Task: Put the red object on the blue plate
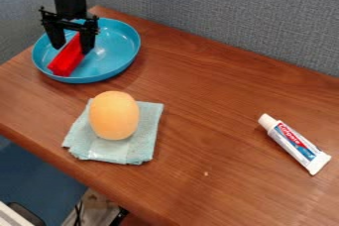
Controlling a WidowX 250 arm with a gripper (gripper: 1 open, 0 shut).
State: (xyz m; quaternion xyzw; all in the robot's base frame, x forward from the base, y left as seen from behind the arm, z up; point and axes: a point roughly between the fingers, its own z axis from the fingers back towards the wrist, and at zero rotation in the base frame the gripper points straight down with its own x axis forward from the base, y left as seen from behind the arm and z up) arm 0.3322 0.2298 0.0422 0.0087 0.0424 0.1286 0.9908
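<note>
Red object (63, 58) on blue plate (117, 44), between spread fingers (50, 34).

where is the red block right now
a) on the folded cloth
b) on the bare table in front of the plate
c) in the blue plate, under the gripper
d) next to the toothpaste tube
c: the red block lies inside the blue plate at the table's back left corner, with the gripper directly over it, jaws spread to either side; the cloth carries only the orange egg.
</note>
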